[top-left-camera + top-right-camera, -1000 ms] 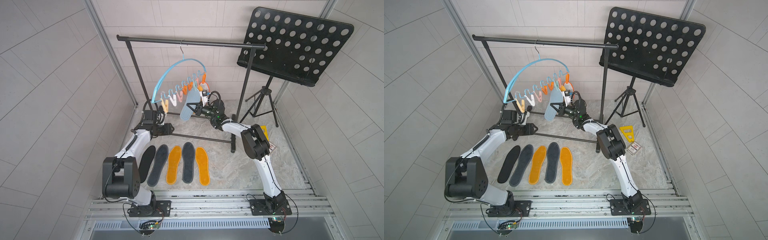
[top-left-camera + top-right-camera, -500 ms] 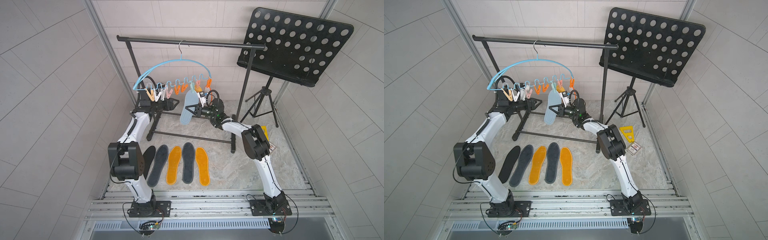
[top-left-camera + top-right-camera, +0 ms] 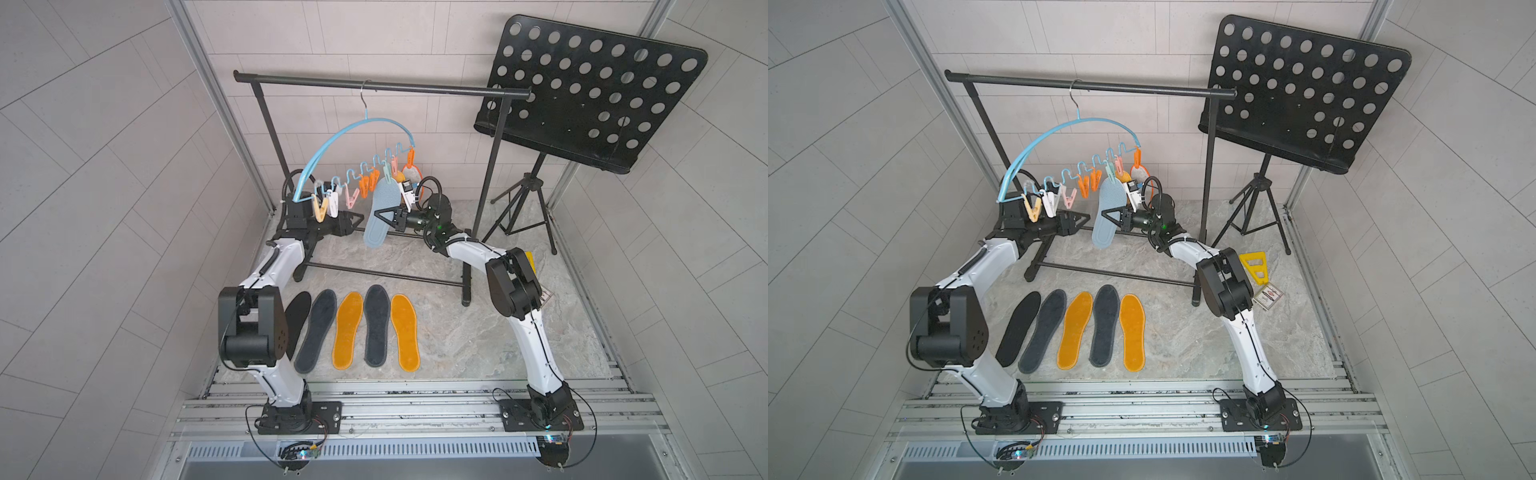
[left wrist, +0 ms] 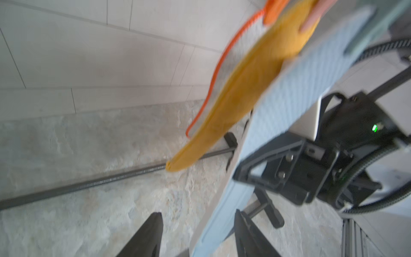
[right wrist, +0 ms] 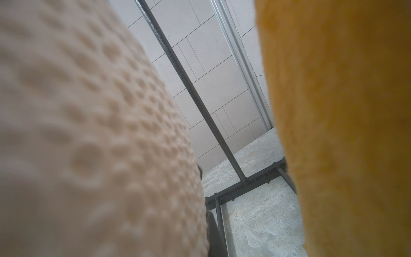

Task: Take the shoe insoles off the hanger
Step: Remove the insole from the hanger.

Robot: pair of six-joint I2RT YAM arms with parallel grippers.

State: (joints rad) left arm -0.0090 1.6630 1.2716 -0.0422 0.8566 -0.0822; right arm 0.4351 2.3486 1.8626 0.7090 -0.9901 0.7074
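Insoles, five of them, lie side by side on the counter [image 3: 457, 332] in the lower middle of both top views: from the left a black insole [image 3: 297, 320], a dark grey insole [image 3: 316, 330], an orange-yellow insole [image 3: 347, 330], a second dark grey insole [image 3: 376, 326] and a second orange-yellow insole [image 3: 405, 332]. Above them, left of centre, the left tool [image 3: 353, 222] stands open just beside a light grey-blue insole [image 3: 379, 224]. In the left wrist view that insole's lower end shows between its fingers [image 4: 149, 235], and I cannot tell if they touch it. The hanger [image 3: 368, 120] hangs tilted from the black rack [image 3: 415, 87], left end low and right end high, with coloured clips [image 3: 365, 190] along its wavy bar. The light grey-blue insole hangs from a clip near the right end, with a hanging orange-yellow insole [image 4: 244, 89] and a red-orange mesh insole [image 3: 412, 170] behind it. From the right, the right tool [image 3: 377, 213] is closed on the grey-blue insole. A black music stand [image 3: 590, 95] fills the upper right
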